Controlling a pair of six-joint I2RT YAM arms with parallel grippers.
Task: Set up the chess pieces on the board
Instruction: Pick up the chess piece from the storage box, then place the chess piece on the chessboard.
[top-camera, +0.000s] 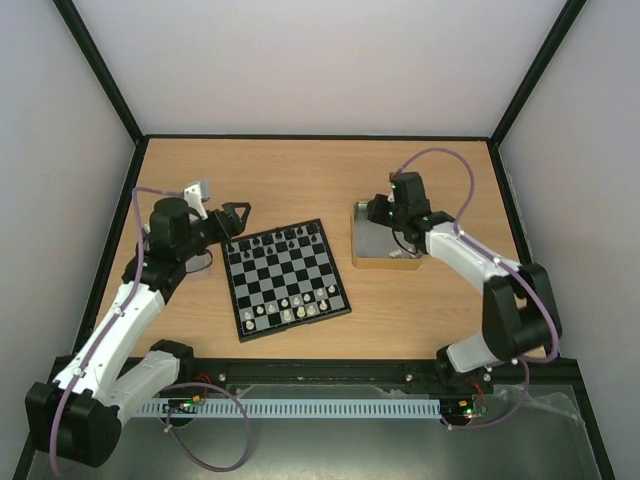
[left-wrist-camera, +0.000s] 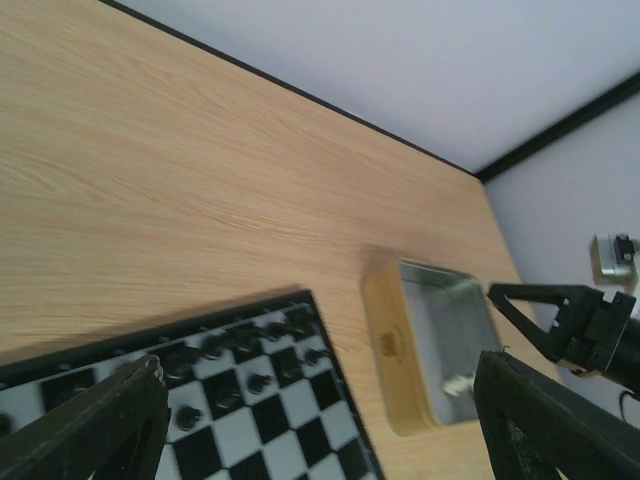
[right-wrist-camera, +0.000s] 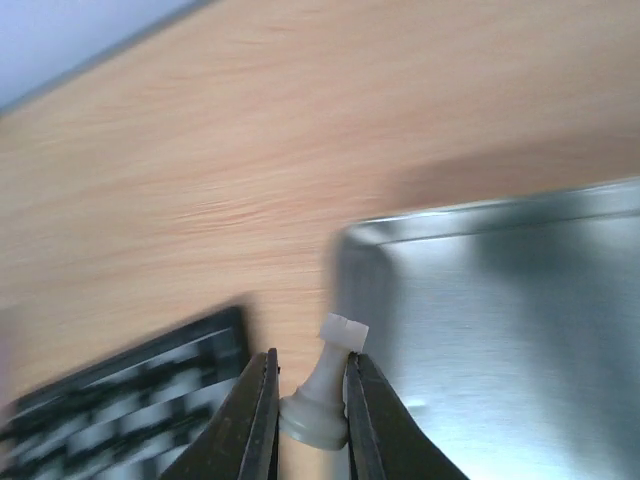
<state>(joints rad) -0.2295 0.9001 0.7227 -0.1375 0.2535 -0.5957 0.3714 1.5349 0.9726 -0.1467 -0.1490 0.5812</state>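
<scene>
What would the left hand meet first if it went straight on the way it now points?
Probably the black chess pieces at the far edge of the board, between the open fingers of the left hand. Depth is unclear: if it passes above them, perhaps the gold-rimmed tray.

- A robotics lab test cell: plain white panels (top-camera: 330, 60) in black framing (top-camera: 101, 68) wall in a wood-grain surface (top-camera: 300, 170).
- A left arm (top-camera: 120, 320) and a right arm (top-camera: 470, 255) stand bolted at its near edge, with purple cables (top-camera: 437, 151) and a slotted cable duct (top-camera: 320, 408).
</scene>
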